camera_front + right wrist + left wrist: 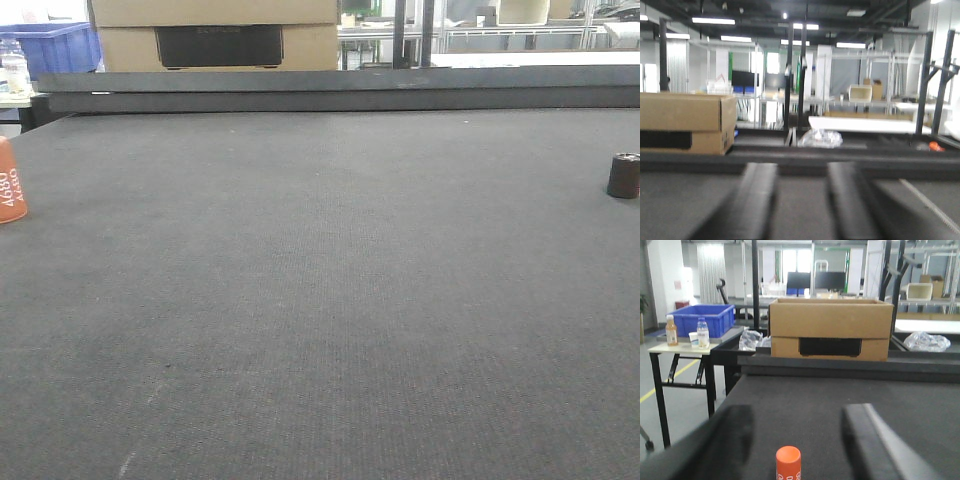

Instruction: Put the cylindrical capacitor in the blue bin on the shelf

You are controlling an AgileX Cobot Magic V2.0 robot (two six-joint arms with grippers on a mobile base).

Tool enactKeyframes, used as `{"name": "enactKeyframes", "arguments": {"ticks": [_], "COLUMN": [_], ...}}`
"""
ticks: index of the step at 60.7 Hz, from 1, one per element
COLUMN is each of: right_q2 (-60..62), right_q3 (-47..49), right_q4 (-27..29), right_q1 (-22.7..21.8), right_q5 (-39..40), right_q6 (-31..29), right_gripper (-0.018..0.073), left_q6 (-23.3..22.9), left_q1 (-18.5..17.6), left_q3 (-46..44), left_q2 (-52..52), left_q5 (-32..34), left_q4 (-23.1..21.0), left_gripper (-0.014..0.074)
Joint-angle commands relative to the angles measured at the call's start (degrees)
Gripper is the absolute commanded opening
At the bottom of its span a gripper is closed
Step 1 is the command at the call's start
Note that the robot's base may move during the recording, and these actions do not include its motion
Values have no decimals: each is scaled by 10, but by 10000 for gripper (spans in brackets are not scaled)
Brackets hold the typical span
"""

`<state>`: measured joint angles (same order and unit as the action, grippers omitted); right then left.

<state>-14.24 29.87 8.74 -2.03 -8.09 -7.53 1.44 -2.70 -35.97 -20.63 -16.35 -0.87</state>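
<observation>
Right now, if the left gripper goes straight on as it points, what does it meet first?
Likely the orange cylinder, upright on the dark mat, centred ahead of the open left gripper. Beyond it the way looks free up to the dark raised rail before the cardboard box, though depth is unclear.

Setting: open factory-floor workshop, industrial rather than domestic.

A large work table [320,300] covered in dark matting fills the foreground, with a cardboard carton [830,327] at its far edge. Beside it a folding side table [680,347] carries a blue plastic crate [705,320] and drink bottles [671,330]. Behind stand metal racking [880,75], black steel posts [802,75] and dark monitors [815,280]. Strip lights [712,21] hang under an exposed dark ceiling. The grey floor bears a yellow marking line [660,385].
</observation>
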Motion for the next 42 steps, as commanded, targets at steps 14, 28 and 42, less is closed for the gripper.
{"name": "enactKeyframes", "arguments": {"ticks": [14,28,42], "right_q2": [-191,-351,-554], "right_q3": [15,-21,-54], "right_q4": [0,0,0], "right_q1": [0,0,0], "right_q5": [58,158,388], "right_q6": [1,1,1], "right_gripper": [570,570,570], "left_q6": [-4,-4,-4], "left_q1": [-30,-50,-50], "left_q3": [-22,-22,-22], "left_q2": [-98,-100,-100], "left_q5": [10,27,26], "left_q4": [2,2,2], "left_gripper": [554,553,549]}}
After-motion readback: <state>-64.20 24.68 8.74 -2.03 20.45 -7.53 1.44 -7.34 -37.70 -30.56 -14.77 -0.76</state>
